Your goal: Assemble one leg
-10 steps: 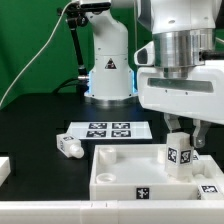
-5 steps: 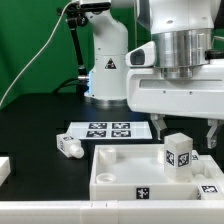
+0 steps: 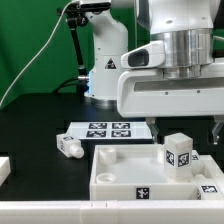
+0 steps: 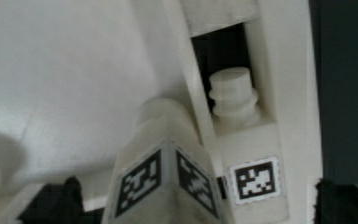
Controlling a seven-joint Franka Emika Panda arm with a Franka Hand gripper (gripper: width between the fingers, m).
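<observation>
One leg [image 3: 180, 153], a chunky white peg with tag markers, stands upright in the white tray-like panel [image 3: 115, 168], at its corner on the exterior view's right. My gripper [image 3: 187, 129] hangs just above it, open, one finger on each side and clear of the leg. In the wrist view the same leg [image 4: 172, 172] fills the lower middle, between my dark fingertips [image 4: 59, 203], with my gripper [image 4: 197, 208] open around it. A second leg's round end [image 4: 233, 95] shows in a dark gap beside the panel wall.
Another leg [image 3: 68, 146] lies on the black table left of the panel. The marker board [image 3: 105, 130] lies behind the panel. A white part [image 3: 4, 168] sits at the exterior view's left edge. The robot base [image 3: 108, 70] stands at the back.
My fingers, close on the leg one second ago, have spread apart and let it go. The leg now stands free in the panel's corner.
</observation>
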